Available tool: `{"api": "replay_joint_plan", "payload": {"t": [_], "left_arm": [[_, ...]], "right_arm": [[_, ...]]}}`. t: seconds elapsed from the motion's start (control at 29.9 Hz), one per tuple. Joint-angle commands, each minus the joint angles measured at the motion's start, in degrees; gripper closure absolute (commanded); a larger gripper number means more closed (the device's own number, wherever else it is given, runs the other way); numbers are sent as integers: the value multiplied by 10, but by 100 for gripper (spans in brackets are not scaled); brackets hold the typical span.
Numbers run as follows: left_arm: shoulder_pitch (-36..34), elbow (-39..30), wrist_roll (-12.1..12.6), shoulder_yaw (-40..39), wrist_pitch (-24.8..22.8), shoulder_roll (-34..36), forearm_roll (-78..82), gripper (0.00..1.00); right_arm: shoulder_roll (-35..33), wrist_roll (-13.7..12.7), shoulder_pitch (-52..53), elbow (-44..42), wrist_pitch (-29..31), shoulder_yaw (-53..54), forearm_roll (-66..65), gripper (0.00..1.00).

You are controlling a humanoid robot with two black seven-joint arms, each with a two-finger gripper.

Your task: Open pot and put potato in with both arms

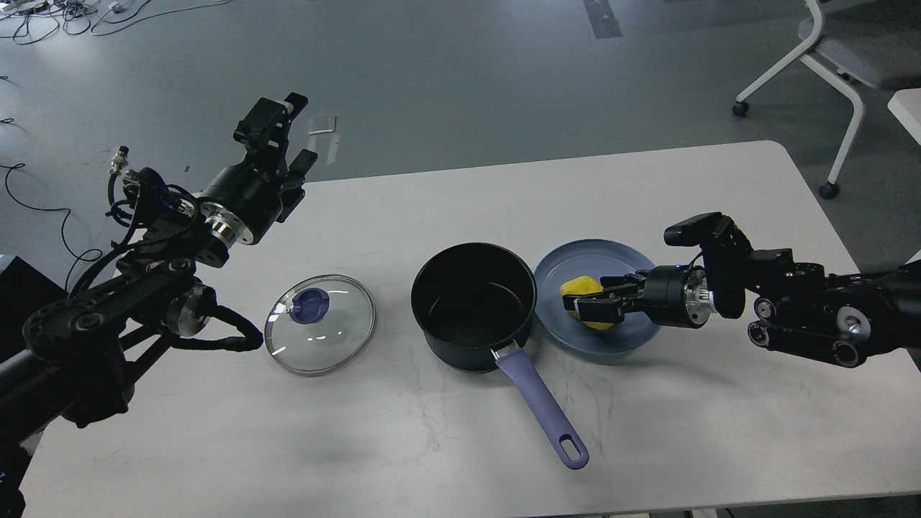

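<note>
The pot (pixel 473 306) stands open and empty at the table's middle, its purple-blue handle (pixel 540 410) pointing toward the front right. Its glass lid (pixel 320 324) lies flat on the table to the left of it. The yellow potato (pixel 581 288) lies on a blue-grey plate (pixel 633 334) just right of the pot. My right gripper (pixel 601 302) is low over the plate with its fingers spread on either side of the potato, hiding most of it. My left gripper (pixel 284 137) is open and empty, raised over the table's far left edge, well away from the lid.
The white table (pixel 719 432) has bare surface at the front and along the back. A white office chair (pixel 835 57) stands on the floor beyond the far right corner. Cables lie on the floor at the far left.
</note>
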Motion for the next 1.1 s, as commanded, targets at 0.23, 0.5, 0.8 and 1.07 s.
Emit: {"api": "replay_joint_plan", "payload": {"t": [0.23, 0.5, 0.8, 1.07], "left_arm": [[1, 0, 0, 1, 1, 1, 1, 2], [8, 1, 0, 1, 1, 6, 3, 2], [7, 1, 1, -1, -1, 3, 11, 2], [6, 1, 4, -3, -3, -4, 11, 2]], "right_arm": [[25, 1, 15, -33, 0, -33, -1, 58], [41, 27, 22, -56, -1, -48, 3, 80], [39, 36, 113, -51, -29, -38, 24, 80], [121, 63, 139, -53, -45, -39, 56, 80]]}}
